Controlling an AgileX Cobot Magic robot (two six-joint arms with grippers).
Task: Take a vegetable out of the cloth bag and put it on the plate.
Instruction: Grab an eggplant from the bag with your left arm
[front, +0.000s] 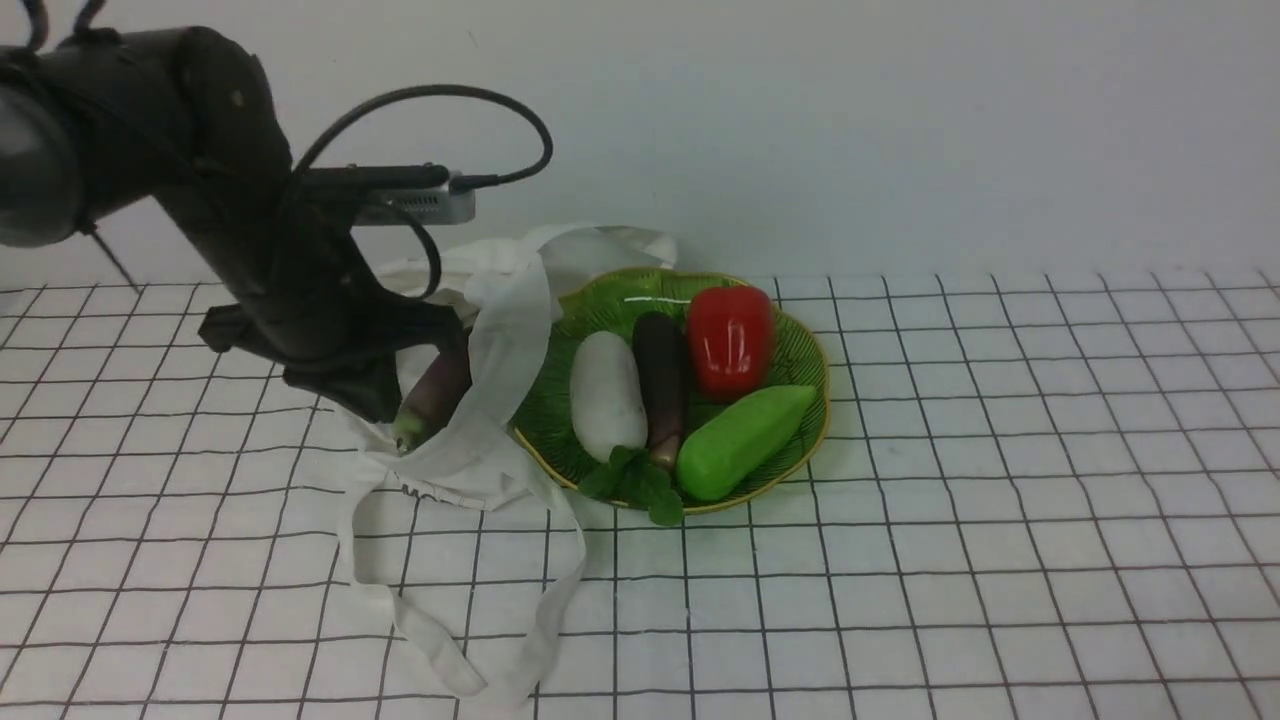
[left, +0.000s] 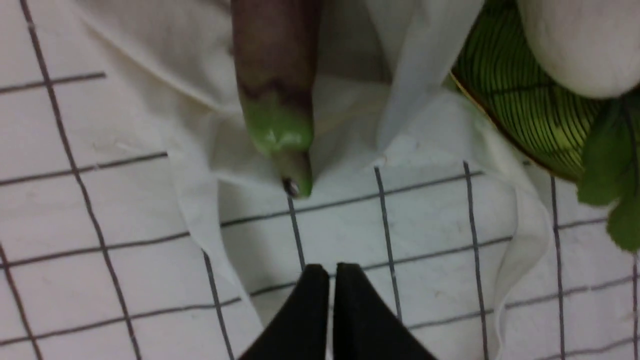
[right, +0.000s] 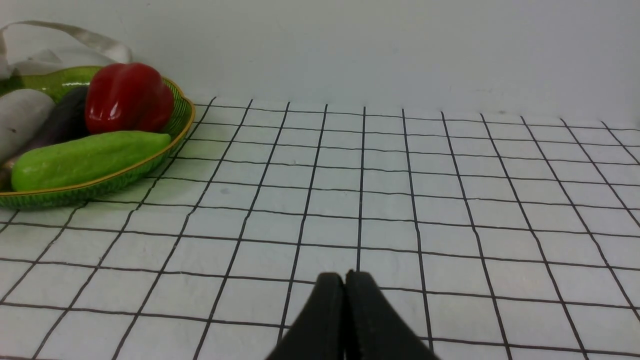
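Left gripper (left: 330, 267): tips pressed together, nothing between them. Hangs low over the cloth bag (front: 480, 460), pointing at the green stem end of a purple eggplant (left: 275, 75) poking out of the bag's open mouth. No contact with it, going by the left wrist view: a strip of cloth and tabletop (front: 1000, 500) in between.

Bag slumped toward the far-left part of the tabletop, handles trailing toward the near edge, far side lapping against the plate (front: 795, 350). Plate just to the bag's right, close to the far edge and about midway along it. Already on it: a white radish (front: 607, 395), a dark eggplant (front: 660, 375), a red pepper (front: 730, 340), a green cucumber (front: 745, 440), and some leaves (front: 640, 485) at the near rim.

Right gripper (right: 345, 275): also closed and empty, low over bare grid toward the right of the tabletop, well apart from the plate.

By the look of it, early in this fetch: purple eggplant not yet gripped and not yet out of the bag. Left to do, probably: open the jaws, take hold near the stem, draw it clear of the cloth, carry it over, set it down on a crowded plate with little free room.
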